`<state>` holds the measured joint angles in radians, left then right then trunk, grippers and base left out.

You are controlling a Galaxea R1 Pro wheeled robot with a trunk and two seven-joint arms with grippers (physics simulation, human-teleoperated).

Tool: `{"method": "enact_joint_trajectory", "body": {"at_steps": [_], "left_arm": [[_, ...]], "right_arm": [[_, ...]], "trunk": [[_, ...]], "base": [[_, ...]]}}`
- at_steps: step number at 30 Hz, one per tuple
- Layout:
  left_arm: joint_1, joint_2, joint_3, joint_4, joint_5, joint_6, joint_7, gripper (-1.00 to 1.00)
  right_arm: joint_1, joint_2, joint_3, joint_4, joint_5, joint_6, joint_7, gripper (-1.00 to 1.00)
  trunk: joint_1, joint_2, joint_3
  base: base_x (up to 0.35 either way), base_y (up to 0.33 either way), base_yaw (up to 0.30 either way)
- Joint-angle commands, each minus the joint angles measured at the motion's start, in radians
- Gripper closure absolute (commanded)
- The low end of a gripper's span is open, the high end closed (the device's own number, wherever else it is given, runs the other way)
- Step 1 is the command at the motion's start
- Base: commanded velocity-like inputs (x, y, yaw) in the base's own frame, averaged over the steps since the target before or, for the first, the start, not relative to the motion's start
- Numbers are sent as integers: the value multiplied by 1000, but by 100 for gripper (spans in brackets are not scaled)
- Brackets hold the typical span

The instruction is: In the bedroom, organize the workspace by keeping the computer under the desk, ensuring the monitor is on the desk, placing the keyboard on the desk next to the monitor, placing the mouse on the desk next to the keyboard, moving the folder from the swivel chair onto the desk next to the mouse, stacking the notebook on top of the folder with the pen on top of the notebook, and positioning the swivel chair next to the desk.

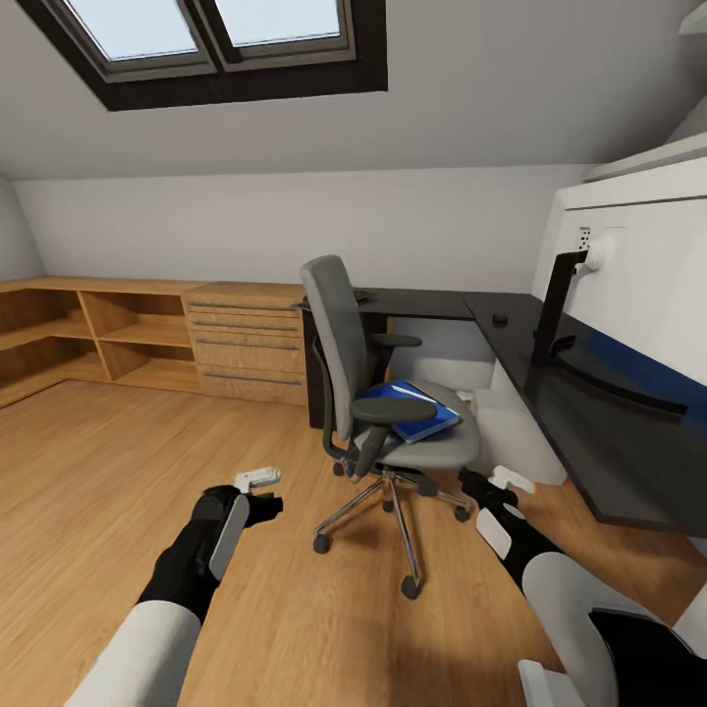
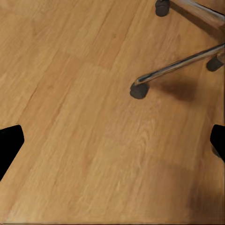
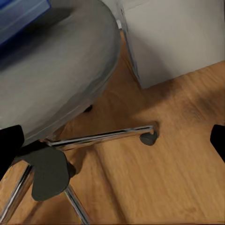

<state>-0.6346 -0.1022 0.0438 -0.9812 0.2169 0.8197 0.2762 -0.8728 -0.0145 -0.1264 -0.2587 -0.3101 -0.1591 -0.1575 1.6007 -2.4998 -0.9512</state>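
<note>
Standing in the middle of the bedroom's light wood floor (image 1: 118, 462), the swivel chair (image 1: 378, 393) faces toward the black L-shaped worktop (image 1: 579, 422), its chrome star base (image 1: 393, 501) and castors on the boards just ahead of both arms. On its grey seat lies the blue folder (image 1: 412, 407), flat, partly behind the near black armrest; a corner of it also shows in the right wrist view (image 3: 21, 16), at the edge of the seat.

On the worktop stands the monitor (image 1: 638, 265), its white back toward the camera, on a black curved stand. A small black thing that may be the mouse (image 1: 500, 319) sits on the far part of the worktop, well apart from the monitor stand. Under the worktop, just beyond the chair, is the white-grey computer (image 1: 511, 422); the right wrist view shows its side (image 3: 173, 42) close to the seat.

The left tool (image 1: 257, 491) hangs over bare floor near a castor (image 2: 139, 90), its black fingertips (image 2: 9, 145) set wide apart, holding nothing. The right tool (image 1: 496, 481) hovers low beside the chair's base, between seat and computer, fingertips (image 3: 9, 145) likewise wide and empty.

Against the back wall stands a light wood drawer unit (image 1: 245, 344) with open shelves (image 1: 88, 334), and a dark-framed skylight (image 1: 216, 39) sits in the sloped ceiling.
</note>
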Motion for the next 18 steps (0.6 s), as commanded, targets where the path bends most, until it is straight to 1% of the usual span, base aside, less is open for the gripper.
{"method": "enact_joint_trajectory", "body": {"at_steps": [1, 2, 3, 4, 6, 7, 9, 10, 11, 13, 14, 15, 17, 18], "left_arm": [[-8, -1, 3, 9, 13, 3, 5, -100], [-19, 0, 4, 28, 18, 2, -1, -100], [-30, 1, 6, 53, 27, 0, -22, -100], [-32, 6, 6, 59, 29, 0, -40, -100], [-34, 13, 6, 62, 31, 0, -68, -100], [-33, 22, 6, 63, 31, 0, -104, -100], [-31, 32, 7, 64, 31, 0, -144, -100], [-16, 55, 7, 49, 30, 0, -224, -100], [-3, 60, 7, 18, 30, 0, -235, -100], [21, 64, 7, -31, 30, 0, -242, -100], [37, 65, 7, -62, 30, 1, -245, -100], [73, 67, 6, -136, 29, 1, -248, -100], [163, 68, 5, -309, 28, 4, -251, -100], [245, 68, 4, -452, 28, 4, -252, -100]], "right_arm": [[-1, 0, 2, 1, -24, -5, 0, -100], [-2, 1, 2, 1, -53, -6, 0, -100], [-3, 3, 3, 0, -106, -11, 0, -100], [-3, 4, 3, -1, -125, -14, 0, -100], [-3, 5, 3, -2, -139, -16, 0, -100], [-3, 6, 2, -2, -150, -17, 0, -100], [-3, 6, 1, -3, -161, -18, 0, -100], [-3, 5, -8, -5, -205, -34, 3, -100], [-3, 5, -10, -5, -224, -41, 4, -100], [-3, 5, -11, -5, -241, -46, 5, -100], [-3, 5, -11, -5, -248, -47, 5, -100], [-3, 5, -12, -5, -259, -50, 5, -100], [-3, 4, -13, -6, -271, -52, 6, -100], [-3, 4, -13, -7, -275, -53, 6, -100]], "trunk": [[0, 0, -1], [0, 0, -1], [0, 0, -1], [0, 0, -1], [0, 0, -1], [0, 0, -1], [0, 0, -1], [0, 0, -1], [0, 0, -1], [0, 0, -1], [0, 0, -1], [0, 0, -1], [0, 0, -1], [0, 0, -1]], "base": [[0, 0, 0], [0, 0, 0], [0, 0, 0], [0, 0, 0], [0, 0, 0], [0, 0, 0], [0, 0, 0], [0, 0, 0], [0, 0, 0], [0, 0, 0], [0, 0, 0], [0, 0, 0], [0, 0, 0], [0, 0, 0]]}}
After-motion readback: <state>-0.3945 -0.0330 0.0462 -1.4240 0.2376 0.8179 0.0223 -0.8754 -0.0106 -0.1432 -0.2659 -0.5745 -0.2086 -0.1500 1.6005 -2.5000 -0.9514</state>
